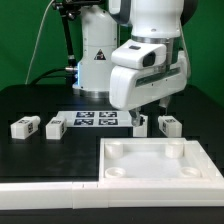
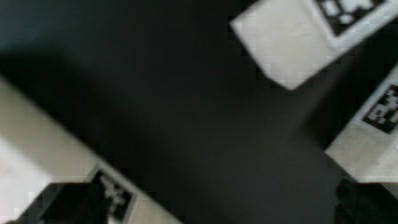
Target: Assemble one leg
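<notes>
leg [image 1: 139, 122] half hidden behind pincer [image 1: 153, 106] | pincer grip: cannot tell | wrist view blurred

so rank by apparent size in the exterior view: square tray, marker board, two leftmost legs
large white square plastic tray
flat white marker board
small white tagged leftmost leg and neighbour leg: look alike

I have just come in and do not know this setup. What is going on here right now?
The Panda arm's gripper hangs low over the black table, between two legs on the exterior view's right. All four legs seem to lie loose on the table; the other two legs are at the left. Whether the jaws are open cannot be told. The white tray-like piece in front has no leg in its sockets yet.
</notes>
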{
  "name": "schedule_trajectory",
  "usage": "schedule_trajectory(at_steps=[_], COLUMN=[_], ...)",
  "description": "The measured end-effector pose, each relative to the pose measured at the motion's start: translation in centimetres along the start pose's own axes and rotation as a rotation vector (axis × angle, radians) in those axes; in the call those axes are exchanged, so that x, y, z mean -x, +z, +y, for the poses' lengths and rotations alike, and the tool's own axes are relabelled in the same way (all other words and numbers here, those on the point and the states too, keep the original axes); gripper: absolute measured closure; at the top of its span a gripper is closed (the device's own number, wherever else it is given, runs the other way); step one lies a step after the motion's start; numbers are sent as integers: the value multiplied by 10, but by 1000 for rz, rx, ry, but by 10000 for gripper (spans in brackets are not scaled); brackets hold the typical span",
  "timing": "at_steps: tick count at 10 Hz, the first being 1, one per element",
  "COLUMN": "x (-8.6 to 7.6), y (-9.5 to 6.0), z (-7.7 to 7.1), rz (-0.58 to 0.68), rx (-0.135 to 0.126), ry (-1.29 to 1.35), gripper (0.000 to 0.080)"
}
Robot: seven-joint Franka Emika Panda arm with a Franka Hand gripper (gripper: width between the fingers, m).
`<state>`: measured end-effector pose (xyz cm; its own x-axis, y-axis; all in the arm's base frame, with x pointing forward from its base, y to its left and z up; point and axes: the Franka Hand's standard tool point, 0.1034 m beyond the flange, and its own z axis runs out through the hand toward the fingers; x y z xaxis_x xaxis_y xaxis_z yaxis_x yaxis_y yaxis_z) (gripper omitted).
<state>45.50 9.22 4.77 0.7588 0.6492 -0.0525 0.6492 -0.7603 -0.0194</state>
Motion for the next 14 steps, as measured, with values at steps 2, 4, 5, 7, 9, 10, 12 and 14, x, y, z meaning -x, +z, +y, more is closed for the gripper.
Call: schedule_trajectory(at_steps=[2,4,5,7,9,10,12,14], x=[-4,-10,-17,-19,-18,-13,-21,-14], y=[7,7,6,5,5,7,8,7], z=[-20,-34,-43,-45,-46,-48,-54,-62], rz=[15,15,16,14,-7,-68,-244,-444], rx=[-15,-43,-48,-47,-49,-57,-97,-152], ry=[281,516,606,595,595,582,535,516], gripper=[151,151,151,151,151,151,151,151])
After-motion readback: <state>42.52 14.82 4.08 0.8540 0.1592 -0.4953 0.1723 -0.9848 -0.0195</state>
